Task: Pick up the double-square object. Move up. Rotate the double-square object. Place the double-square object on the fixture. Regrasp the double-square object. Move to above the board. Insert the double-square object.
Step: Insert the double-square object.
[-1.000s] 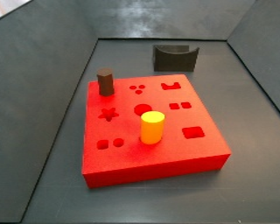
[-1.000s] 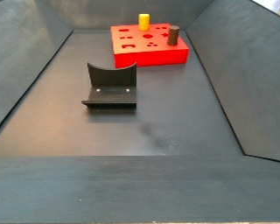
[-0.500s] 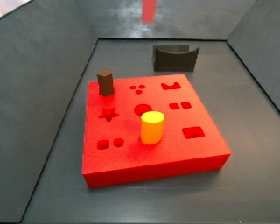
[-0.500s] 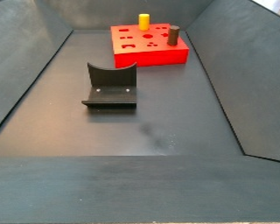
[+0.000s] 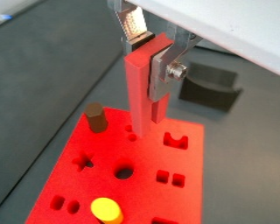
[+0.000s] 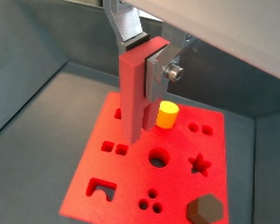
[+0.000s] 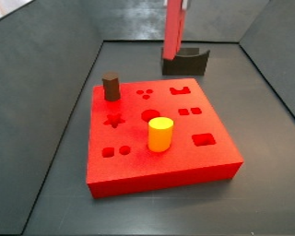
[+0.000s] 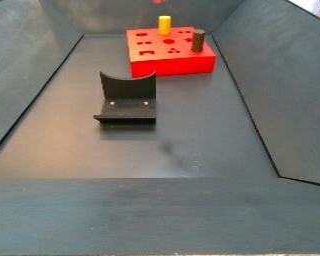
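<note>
The end effector [image 5: 143, 54] is clenched on the upper end of the double-square object [image 5: 145, 92], which hangs edge-down as a long red slab between the silver fingers [image 6: 156, 68] in both wrist views. In a side view only the piece's lower part shows [image 7: 173, 28], dropping in from the top edge; the arm itself is out of frame there.

Below the end effector lies the board [image 6: 130, 185], with the yellow cylinder [image 6: 167, 114] and the brown cylinder [image 5: 95, 117] standing in it on the same side of the hanging piece. The fixture [image 7: 184, 61] sits beyond the board, empty, well apart from the end effector.

The step in hand looks like the move to above the board, just ahead of insertion. The main risks, as I judge them:

- The piece is held only near its top, so its long free end can swing or tilt; any tilt would make it catch on a cutout's rim instead of entering.
- Which cutout [image 5: 177, 139] matches cannot be told surely from here; a wrong pick jams it.
- A sideways approach could knock a cylinder.
- Pushing down while misaligned could slide the piece up through the pads.
</note>
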